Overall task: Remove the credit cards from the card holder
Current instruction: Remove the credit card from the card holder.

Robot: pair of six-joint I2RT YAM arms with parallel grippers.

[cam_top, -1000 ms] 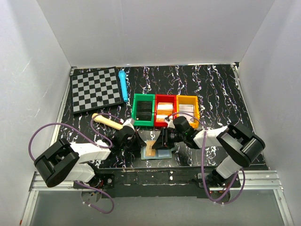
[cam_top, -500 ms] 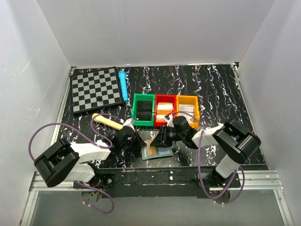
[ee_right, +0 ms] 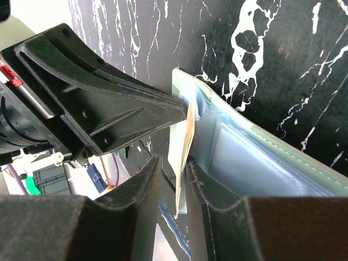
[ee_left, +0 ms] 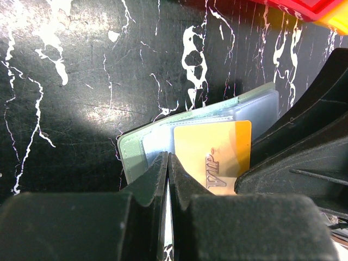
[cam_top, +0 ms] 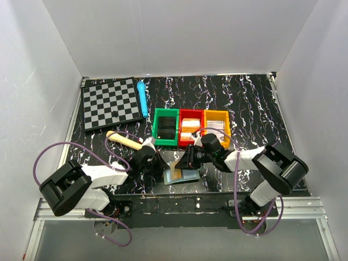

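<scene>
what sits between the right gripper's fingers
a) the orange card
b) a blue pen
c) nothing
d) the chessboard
a: in the right wrist view the thin edge of the orange card stands between the fingers of the right gripper, with its far end tucked in the card holder.

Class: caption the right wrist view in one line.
Gold plastic card, edge-on between the right gripper's fingers, at the grey-green bifold card holder's pocket.
</scene>
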